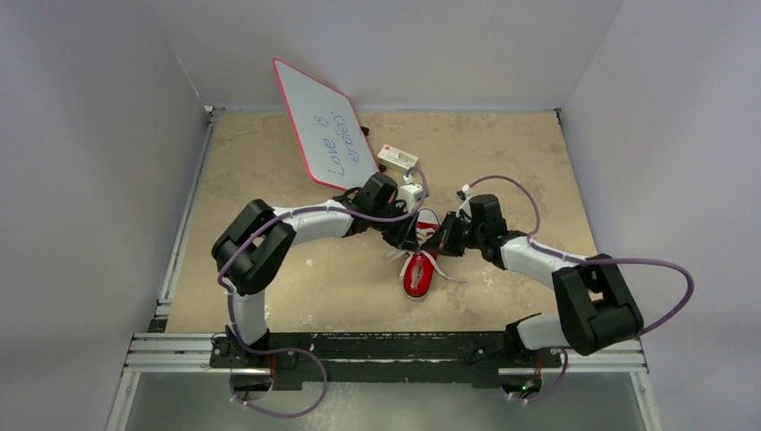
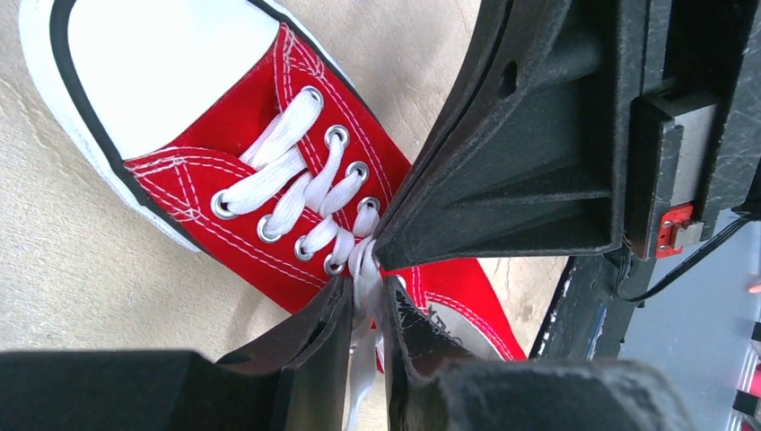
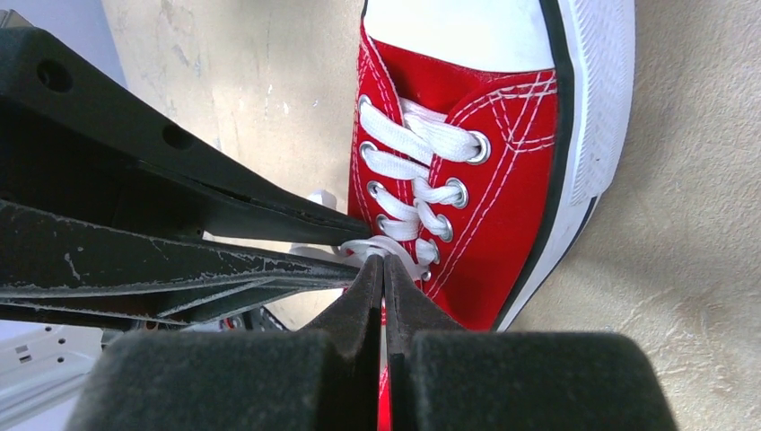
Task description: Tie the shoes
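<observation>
A small red canvas sneaker (image 1: 419,274) with a white toe cap lies mid-table, toe toward the back. It also shows in the left wrist view (image 2: 235,115) and in the right wrist view (image 3: 502,197). Both grippers meet over the top of its white laces (image 3: 404,144). My left gripper (image 2: 366,285), also in the top view (image 1: 408,235), is closing on a white lace strand that runs down between its fingers. My right gripper (image 3: 384,262), also in the top view (image 1: 440,241), is shut with its tips on a lace loop at the top eyelets. The two grippers' fingertips nearly touch.
A red-rimmed whiteboard with handwriting (image 1: 319,135) leans at the back. A small white box (image 1: 397,160) lies just behind the left wrist. Grey walls stand on three sides, and a metal rail (image 1: 386,346) runs along the near edge.
</observation>
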`<state>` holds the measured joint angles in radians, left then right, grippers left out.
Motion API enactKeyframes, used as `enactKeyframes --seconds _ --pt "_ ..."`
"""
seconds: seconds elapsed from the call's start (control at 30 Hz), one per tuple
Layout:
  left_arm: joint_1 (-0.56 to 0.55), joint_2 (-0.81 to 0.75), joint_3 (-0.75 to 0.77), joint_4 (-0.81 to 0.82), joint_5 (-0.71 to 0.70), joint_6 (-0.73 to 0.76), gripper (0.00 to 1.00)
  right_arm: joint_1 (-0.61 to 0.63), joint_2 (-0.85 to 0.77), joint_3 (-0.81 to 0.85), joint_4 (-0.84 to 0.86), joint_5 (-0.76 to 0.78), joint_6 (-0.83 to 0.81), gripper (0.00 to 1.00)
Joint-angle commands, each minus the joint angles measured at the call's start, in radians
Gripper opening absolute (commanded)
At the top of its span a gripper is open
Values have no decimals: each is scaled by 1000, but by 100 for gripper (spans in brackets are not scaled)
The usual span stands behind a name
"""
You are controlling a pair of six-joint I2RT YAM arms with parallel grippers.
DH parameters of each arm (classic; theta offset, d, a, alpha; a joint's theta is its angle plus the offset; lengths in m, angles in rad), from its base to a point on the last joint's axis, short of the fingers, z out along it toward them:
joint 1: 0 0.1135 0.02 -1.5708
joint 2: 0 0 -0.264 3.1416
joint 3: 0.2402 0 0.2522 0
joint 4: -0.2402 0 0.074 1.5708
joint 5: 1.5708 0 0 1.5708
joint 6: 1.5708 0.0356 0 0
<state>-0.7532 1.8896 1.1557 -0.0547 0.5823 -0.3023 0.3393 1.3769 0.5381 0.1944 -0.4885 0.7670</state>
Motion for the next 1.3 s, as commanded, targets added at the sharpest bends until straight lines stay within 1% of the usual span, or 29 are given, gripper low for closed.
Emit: enactKeyframes --seconds 0.0,0.07,0.1,0.13,0.23,0.3,0.33,0.4,0.53,0.67,0.8,0.9,1.0,1.27 --pt "3 16 39 -22 -43 43 15 -2 3 7 34 6 -3 0" --pt "2 25 47 -29 -54 53 2 -1 3 9 28 2 -3 0" --pt "2 26 52 -33 -60 58 0 -1 1 14 17 -3 -14 0" --pt "1 26 54 -36 -67 65 0 -1 -6 22 -7 -8 -27 1" --pt "-2 14 51 -48 -66 95 0 -2 -69 44 -113 -16 -62 19" --pt "-4 7 45 -48 -48 104 0 -3 -114 53 -144 6 -103 28" --pt "-4 0 40 -44 -42 103 0 -4 -126 58 -154 11 -121 32" --pt "-7 -15 26 -24 -32 103 0 -5 -123 74 -172 10 -169 35" --pt "-9 -34 11 -15 -24 114 0 -7 -59 138 -233 -7 -273 35" --pt "-12 -42 4 -15 -21 132 0 -12 12 195 -248 -13 -327 27" --pt "-19 -69 -22 14 -37 156 0 -16 73 236 -257 -49 -379 22" --pt "-19 -84 -29 35 -48 162 0 -16 105 252 -262 -101 -413 22" --pt "-19 -84 -22 39 -46 169 0 -17 105 226 -222 -166 -414 23" --pt "-31 -89 -17 17 -55 232 0 -17 98 167 -153 -222 -416 24"
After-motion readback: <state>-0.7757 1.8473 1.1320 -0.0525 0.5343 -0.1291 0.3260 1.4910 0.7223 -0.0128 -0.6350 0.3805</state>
